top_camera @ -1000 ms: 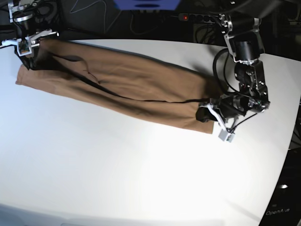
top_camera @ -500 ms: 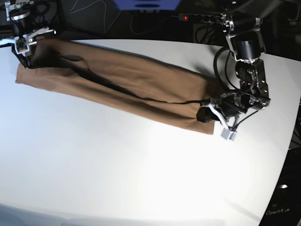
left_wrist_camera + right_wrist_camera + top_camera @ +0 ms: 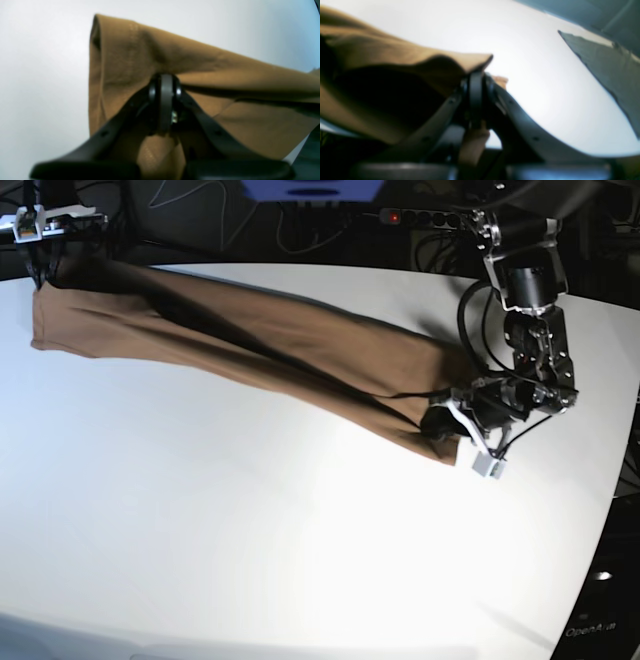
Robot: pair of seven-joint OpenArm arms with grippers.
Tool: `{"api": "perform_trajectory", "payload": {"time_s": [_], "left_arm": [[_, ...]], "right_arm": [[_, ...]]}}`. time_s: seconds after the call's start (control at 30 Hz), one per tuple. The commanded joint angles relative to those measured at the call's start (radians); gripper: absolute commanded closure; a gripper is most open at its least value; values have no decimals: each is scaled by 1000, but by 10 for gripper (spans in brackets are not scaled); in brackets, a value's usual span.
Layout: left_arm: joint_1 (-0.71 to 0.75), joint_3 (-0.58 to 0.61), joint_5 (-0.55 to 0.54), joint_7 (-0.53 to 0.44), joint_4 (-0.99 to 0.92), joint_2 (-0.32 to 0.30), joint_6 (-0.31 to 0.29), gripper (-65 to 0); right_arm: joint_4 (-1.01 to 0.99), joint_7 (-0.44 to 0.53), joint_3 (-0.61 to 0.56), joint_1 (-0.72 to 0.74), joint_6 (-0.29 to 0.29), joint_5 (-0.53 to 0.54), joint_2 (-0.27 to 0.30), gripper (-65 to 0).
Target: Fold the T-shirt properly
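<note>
The brown T-shirt (image 3: 250, 340) stretches as a long folded band across the white table (image 3: 300, 530), from far left to mid right. My right gripper (image 3: 42, 268) at the far left corner is shut on the T-shirt's end; in the right wrist view its closed jaws (image 3: 476, 77) pinch a raised fold of the T-shirt (image 3: 395, 57). My left gripper (image 3: 438, 423) is low on the right, shut on the other end. The left wrist view shows its tips (image 3: 163, 82) clamped on the T-shirt (image 3: 200, 62), which sags doubled over the table.
A power strip (image 3: 420, 218) with a red light and cables lie beyond the table's far edge. The table's curved right edge (image 3: 610, 510) runs close to the left arm. Bare white surface fills the near half.
My right gripper has risen and drawn back toward the far left corner, lifting its end of the T-shirt and pulling the band straighter. My left gripper has barely shifted.
</note>
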Motion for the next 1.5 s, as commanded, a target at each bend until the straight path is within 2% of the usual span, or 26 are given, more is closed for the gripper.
{"api": "perform_trajectory", "payload": {"time_s": [0.0,0.13,0.57,0.67,0.8,0.93,1.1,1.2,1.37,1.47], "left_arm": [[9,-1,112,73,-5,-19,40,-26],[9,-1,106,73,-5,-18,40,-26],[36,-2,104,73,-2,-18,40,-26],[38,-2,104,73,-2,-19,40,-26],[38,-2,104,73,-4,-32,40,-26],[38,-2,104,73,-5,-39,40,-26],[38,-2,104,73,-5,-39,40,-26],[38,-2,104,73,-5,-39,40,-26],[38,-2,104,74,-7,-39,40,-26],[38,-2,104,74,-7,-39,40,-26]], "right_arm": [[-16,28,13,-13,-9,24,7,-3],[-82,68,13,-10,-9,22,12,-3],[-98,68,3,24,-9,21,-14,-7],[-98,65,-28,24,-9,-48,-39,-7],[-99,67,-60,25,-9,-62,-62,-7],[-113,62,-76,40,-9,-86,-65,-9],[-173,62,-70,90,-9,-179,-64,-13],[-202,62,-56,113,-9,-206,-64,-91],[-217,62,-59,131,-9,-214,-59,-300],[-217,62,-59,134,-9,-255,-59,-348]]}}
